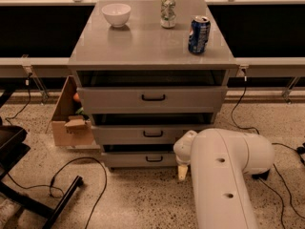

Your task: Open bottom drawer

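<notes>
tool [182, 171] at right end of bottom drawer [140, 159], mostly hidden behind arm [224, 175] | arm cut by lower edge
</notes>
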Robot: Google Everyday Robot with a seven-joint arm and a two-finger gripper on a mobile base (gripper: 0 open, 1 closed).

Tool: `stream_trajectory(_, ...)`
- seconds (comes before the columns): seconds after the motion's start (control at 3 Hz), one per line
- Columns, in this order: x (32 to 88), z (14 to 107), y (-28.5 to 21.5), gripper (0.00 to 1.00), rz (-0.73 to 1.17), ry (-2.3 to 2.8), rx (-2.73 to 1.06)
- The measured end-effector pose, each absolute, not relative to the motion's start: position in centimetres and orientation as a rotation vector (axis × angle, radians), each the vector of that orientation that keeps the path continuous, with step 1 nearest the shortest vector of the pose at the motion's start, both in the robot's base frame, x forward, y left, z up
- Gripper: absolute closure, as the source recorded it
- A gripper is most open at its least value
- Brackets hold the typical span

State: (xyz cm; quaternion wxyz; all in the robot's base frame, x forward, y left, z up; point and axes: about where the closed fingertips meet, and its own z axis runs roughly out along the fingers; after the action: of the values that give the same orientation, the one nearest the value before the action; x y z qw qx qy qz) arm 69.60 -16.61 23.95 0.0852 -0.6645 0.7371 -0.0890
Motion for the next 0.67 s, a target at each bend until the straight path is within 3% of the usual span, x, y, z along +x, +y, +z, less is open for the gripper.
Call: stream_trajectory(0.67,71.22,21.54,-16.98,0.0,-0.217,2.233,-1.935)
